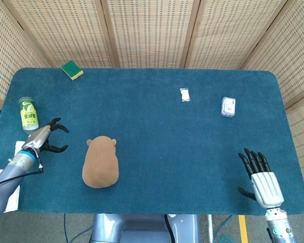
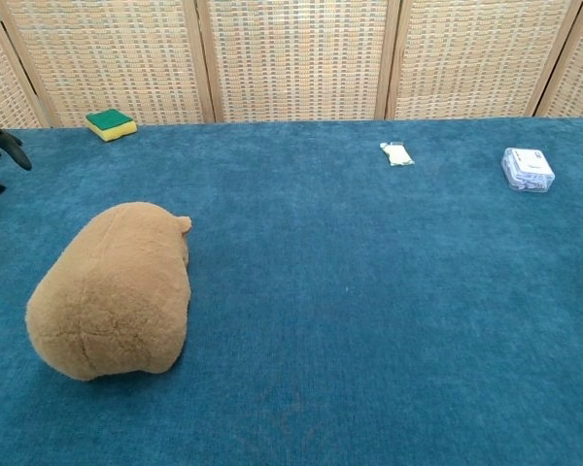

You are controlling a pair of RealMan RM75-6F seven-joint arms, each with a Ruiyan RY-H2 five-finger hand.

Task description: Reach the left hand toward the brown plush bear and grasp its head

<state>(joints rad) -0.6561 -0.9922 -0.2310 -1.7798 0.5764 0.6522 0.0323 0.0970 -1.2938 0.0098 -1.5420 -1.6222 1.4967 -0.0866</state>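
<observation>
The brown plush bear [image 1: 101,162] lies on the blue table cloth, its head and small ears toward the far side; in the chest view the brown plush bear [image 2: 113,291] fills the lower left. My left hand [image 1: 43,137] hovers to the bear's left with fingers partly closed and nothing in it, a clear gap short of the head. Only the left hand's dark fingertips [image 2: 0,146] show at the chest view's left edge. My right hand [image 1: 261,178] hovers open near the front right edge, far from the bear.
A green-labelled bottle [image 1: 28,116] lies just beyond the left hand. A green and yellow sponge [image 1: 72,70] sits at the far left, a small white packet [image 1: 185,94] and a clear plastic box [image 1: 228,107] at the far right. White paper [image 1: 5,188] lies at the left edge.
</observation>
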